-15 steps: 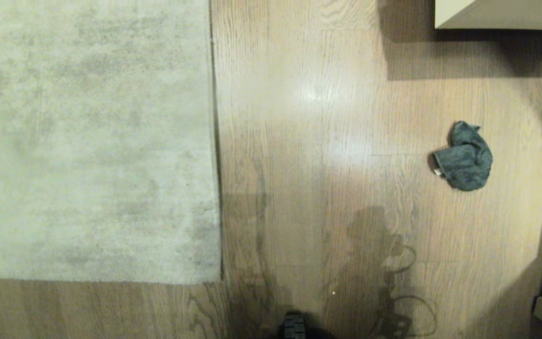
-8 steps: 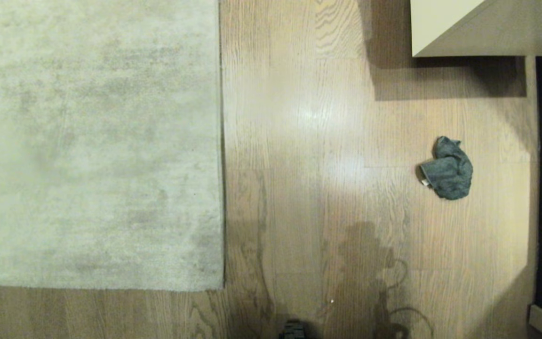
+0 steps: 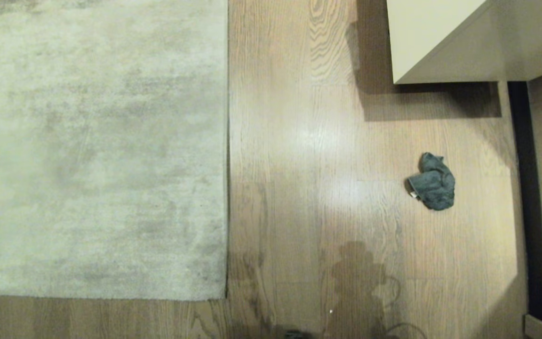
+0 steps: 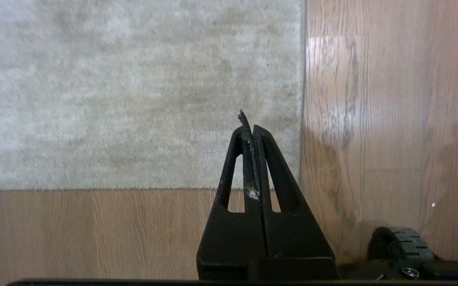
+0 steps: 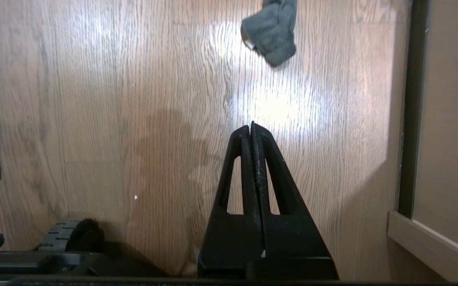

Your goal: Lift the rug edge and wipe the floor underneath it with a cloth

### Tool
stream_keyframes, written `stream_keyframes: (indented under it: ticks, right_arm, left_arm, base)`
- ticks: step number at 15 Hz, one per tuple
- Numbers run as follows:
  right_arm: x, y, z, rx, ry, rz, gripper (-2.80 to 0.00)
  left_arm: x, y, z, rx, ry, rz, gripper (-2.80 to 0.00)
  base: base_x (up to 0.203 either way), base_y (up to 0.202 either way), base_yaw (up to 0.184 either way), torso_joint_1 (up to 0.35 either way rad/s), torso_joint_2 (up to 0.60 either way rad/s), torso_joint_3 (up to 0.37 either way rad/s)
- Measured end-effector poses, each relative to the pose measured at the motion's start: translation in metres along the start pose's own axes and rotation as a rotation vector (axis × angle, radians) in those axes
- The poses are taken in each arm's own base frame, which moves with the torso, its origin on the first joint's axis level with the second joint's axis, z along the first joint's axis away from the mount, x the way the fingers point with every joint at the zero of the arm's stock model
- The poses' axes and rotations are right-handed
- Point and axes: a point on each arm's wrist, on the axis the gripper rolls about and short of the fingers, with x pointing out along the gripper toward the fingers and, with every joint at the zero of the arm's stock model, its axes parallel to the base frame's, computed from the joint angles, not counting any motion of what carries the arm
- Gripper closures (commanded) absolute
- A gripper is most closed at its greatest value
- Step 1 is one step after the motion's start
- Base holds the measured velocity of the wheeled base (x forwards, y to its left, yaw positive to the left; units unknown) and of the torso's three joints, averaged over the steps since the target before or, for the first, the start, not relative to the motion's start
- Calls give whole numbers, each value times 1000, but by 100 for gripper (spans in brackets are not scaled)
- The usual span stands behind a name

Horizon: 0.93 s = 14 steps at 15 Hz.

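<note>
Left end effector (image 4: 251,126) pressed together, empty, parked high over the rug corner; right end effector (image 5: 251,126) likewise together, short of the cloth (image 3: 432,187). Nothing begun, seemingly: rug edge (image 3: 227,188) flat on glossy wood floor (image 3: 308,212), cloth crumpled well apart, near a pale cabinet (image 3: 440,42).

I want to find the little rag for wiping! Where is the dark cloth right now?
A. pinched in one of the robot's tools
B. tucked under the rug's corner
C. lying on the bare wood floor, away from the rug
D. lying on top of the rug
C: the cloth lies crumpled on the floor, well apart from the rug edge, and both tools are shut on nothing.
</note>
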Motion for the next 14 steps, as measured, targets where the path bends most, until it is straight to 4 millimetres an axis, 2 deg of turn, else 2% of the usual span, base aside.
stream_keyframes:
  ticks: [14]
  right_arm:
    - [0, 0, 0, 0, 1, 0, 0]
  left_arm:
    - [0, 0, 0, 2, 0, 1, 0]
  base:
    - [0, 0, 0, 2, 4, 203]
